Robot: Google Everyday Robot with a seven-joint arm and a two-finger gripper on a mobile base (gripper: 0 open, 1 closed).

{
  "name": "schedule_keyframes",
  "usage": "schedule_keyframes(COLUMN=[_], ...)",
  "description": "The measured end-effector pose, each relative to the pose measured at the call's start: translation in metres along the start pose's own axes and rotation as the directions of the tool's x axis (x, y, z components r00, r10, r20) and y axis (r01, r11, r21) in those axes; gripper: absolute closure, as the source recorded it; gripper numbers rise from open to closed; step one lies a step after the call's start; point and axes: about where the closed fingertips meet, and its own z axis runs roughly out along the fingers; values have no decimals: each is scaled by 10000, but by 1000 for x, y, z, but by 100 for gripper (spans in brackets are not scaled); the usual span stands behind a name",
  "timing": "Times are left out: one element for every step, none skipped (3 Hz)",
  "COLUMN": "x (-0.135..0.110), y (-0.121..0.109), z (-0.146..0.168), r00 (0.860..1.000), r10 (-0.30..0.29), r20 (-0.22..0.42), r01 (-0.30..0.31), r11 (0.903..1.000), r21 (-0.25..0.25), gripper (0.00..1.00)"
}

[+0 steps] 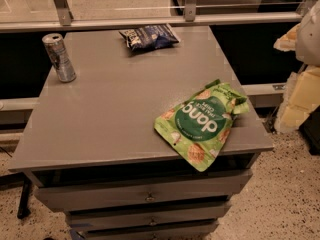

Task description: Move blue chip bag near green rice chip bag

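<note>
So the blue chip bag [149, 37] is sitting at the far edge of the table [115, 109], roughly in the middle of that back side, crumpled and lying flat with its white print facing up. The green rice chip bag [202, 124] is way over at the near right corner, lying flat at an angle, label up, and its bottom corner hangs a bit over the front edge of the table. The two bags are well apart, with just bare grey tabletop between them.

The claw [295, 86] is off to the right edge of the shot, a pale cream blob out past the right side of the table and not over it. It's not touching either bag. Honestly I can't tell whether it's wide or narrow from this angle.

Other stuff: a silver can [59, 57] stands upright near the far left corner, well away from both bags. Under the tabletop there's a stack of grey drawers [145, 196], and the floor [290, 194] is speckled.
</note>
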Motion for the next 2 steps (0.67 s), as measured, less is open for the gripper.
schedule_keyframes(x=[-1, -17], y=[-2, -18], z=[-3, 4], r00=[9999, 9970], r10=[-30, -151], r20=[140, 755], r01=[29, 127], r11=[9999, 9994], r21=[112, 329], gripper=[0, 0])
